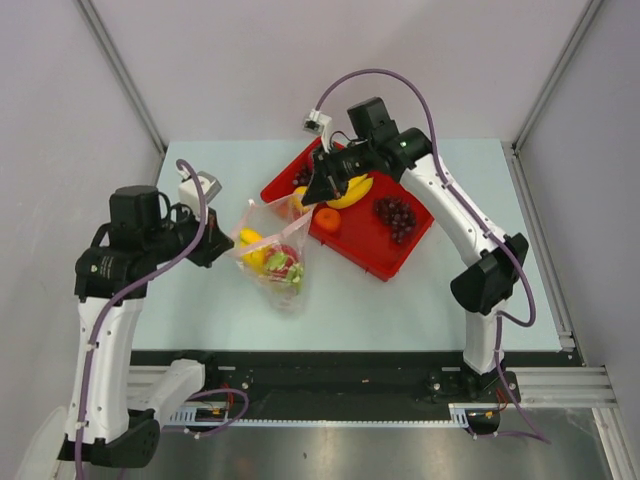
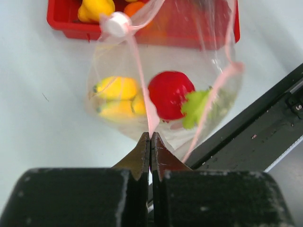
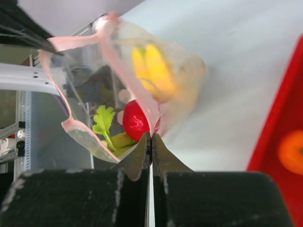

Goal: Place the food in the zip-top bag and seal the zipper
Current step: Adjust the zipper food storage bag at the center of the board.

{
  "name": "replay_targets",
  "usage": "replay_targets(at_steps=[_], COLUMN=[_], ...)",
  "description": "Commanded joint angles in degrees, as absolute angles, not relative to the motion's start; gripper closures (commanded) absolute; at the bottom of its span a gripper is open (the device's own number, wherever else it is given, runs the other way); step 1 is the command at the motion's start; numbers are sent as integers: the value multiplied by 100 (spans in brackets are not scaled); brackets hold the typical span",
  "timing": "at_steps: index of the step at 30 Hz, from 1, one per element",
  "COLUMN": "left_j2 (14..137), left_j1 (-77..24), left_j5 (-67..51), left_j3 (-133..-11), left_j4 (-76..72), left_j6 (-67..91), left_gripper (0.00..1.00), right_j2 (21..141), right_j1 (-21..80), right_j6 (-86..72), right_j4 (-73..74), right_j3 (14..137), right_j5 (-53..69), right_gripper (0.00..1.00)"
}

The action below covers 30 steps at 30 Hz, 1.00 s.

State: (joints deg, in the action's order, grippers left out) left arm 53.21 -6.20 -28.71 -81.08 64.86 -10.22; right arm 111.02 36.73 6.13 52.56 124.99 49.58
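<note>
Table (image 1: 450, 300), pale blue, set between grey walls (image 1: 300, 60) and metal corner posts (image 1: 120, 70); black rail (image 1: 350, 385) ran along its near edge. Bag (image 1: 275, 262), clear, sat between the arms just beside the tray (image 1: 385, 262), mouth open, holding bananas (image 2: 116, 97), apple (image 2: 170, 94) and green stalk (image 2: 196, 108). Left gripper (image 2: 150, 137) was clenched on its pink zipper (image 2: 232, 70); right gripper (image 3: 151, 137) pinched the same strip opposite. Tray, red, far centre, held grapes (image 1: 395, 214), orange (image 1: 327, 218) and two bananas (image 1: 352, 192).

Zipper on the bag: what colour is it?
Pale pink. The zipper shows best in the right wrist view.
</note>
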Motion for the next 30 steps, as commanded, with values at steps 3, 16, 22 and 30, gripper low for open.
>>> replay_targets(at_steps=[3,16,22,30], left_j2=[5318,5151,5080,5001], left_j1=[-589,-580,-571,-554], left_j5=[-2549,-2083,-2022,-1969], left_j3=[-7594,-7963,-7779,-7655], left_j4=[6627,6662,6618,6425], left_j6=[-1362,-1486,-1205,-905], left_gripper=[100,100,100,100], right_j2=[11224,10881,11302,12181], right_j1=[3603,2902,2751,2873], right_j6=[510,-141,896,26], right_j4=[4896,3552,3339,3200], right_j3=[12551,11690,11127,10996], right_j5=[5097,5169,3591,1726], right_gripper=[100,11,22,15])
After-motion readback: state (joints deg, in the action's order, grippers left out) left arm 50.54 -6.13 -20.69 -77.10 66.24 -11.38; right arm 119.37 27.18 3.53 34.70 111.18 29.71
